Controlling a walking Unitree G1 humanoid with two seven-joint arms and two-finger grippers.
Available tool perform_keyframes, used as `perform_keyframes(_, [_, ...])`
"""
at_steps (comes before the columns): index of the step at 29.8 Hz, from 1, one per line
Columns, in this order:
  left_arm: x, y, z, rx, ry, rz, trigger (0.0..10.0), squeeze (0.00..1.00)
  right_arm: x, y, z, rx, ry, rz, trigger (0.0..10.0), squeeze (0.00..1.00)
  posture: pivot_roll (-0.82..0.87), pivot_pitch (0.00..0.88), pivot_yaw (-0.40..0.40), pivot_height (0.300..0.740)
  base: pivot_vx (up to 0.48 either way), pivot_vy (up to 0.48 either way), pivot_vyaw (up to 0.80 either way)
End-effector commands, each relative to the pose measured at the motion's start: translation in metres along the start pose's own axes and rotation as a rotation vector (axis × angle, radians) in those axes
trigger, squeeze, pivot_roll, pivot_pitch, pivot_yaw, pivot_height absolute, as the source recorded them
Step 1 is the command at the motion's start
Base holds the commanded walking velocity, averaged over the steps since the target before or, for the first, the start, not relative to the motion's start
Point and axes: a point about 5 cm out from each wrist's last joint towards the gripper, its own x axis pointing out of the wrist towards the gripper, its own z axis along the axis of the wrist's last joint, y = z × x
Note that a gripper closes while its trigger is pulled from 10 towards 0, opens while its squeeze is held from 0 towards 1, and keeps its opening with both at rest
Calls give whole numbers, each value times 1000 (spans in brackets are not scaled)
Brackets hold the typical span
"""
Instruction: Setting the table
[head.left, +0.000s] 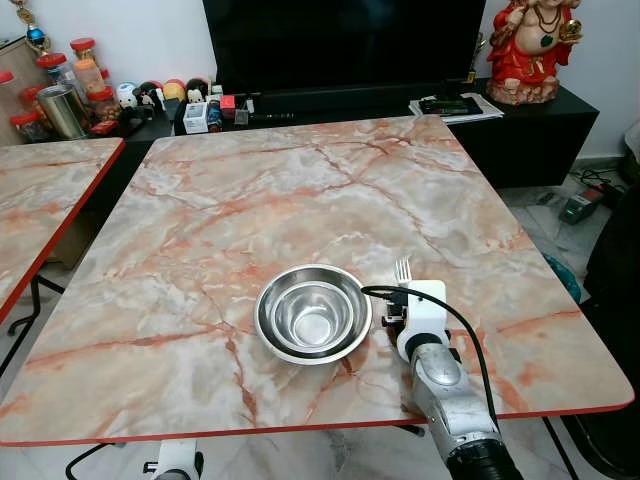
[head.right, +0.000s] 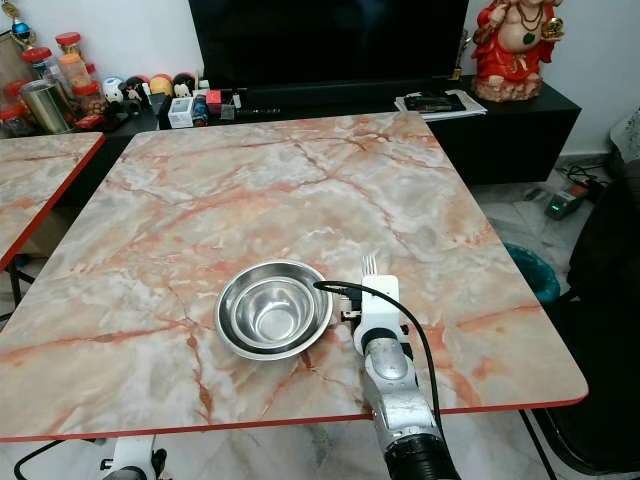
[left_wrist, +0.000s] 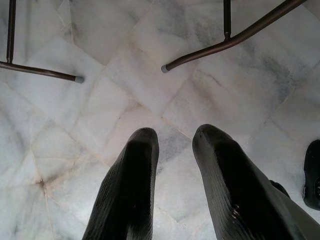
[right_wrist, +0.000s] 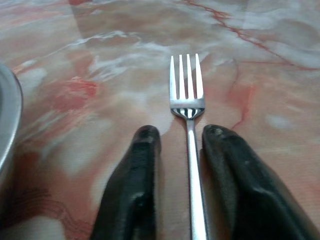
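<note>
A steel bowl (head.left: 313, 313) stands on the marble table (head.left: 200, 220), near its front edge. Just right of the bowl lies a silver fork (right_wrist: 186, 85), flat on the table with its tines (head.left: 403, 270) pointing away from me. My right gripper (right_wrist: 180, 132) is low over the fork's handle, one black finger on each side, open, with a gap showing beside the handle. The right arm (head.left: 445, 390) reaches in over the front edge. My left gripper (left_wrist: 175, 135) hangs open below the table, over the white floor, holding nothing.
A second marble table (head.left: 40, 190) stands at the left. Behind are a black TV stand with jars (head.left: 60, 95), small toys and a red statue (head.left: 530, 50). A dark object (head.left: 615, 270) is at the table's right. Metal table legs (left_wrist: 225, 42) cross the floor.
</note>
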Motion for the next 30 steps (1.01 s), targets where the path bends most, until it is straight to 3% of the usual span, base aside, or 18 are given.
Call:
perform_keyframes(1, [0,2,0,11,9,-2,10000,0,2,2,3,7,-6,1,10000,1000,-23,0,65,740,0,0,0])
perform_keyframes(6, [0,2,0,10,10,-2,10000,0,2,2,3,6,-7,-2,10000,1000,-23,0,65,740,0,0,0])
perform_keyframes(7, [0,2,0,9,10,-3,10000,0,2,1,4,-12,-14,-6,10000,435,-22,0,63,740,0,0,0])
perform_keyframes(8, [0,2,0,8,10,-4,10000,0,2,0,6,-37,-27,-12,10000,0,-22,0,63,740,0,0,0])
perform_keyframes(19, [0,2,1,6,8,-4,10000,0,0,-5,32,-95,-200,-73,10000,0,-22,0,66,740,0,0,0])
perform_keyframes(30, [1,2,2,3,-1,-4,10000,0,-5,0,55,-40,-365,-49,10000,0,-23,0,66,740,0,0,0])
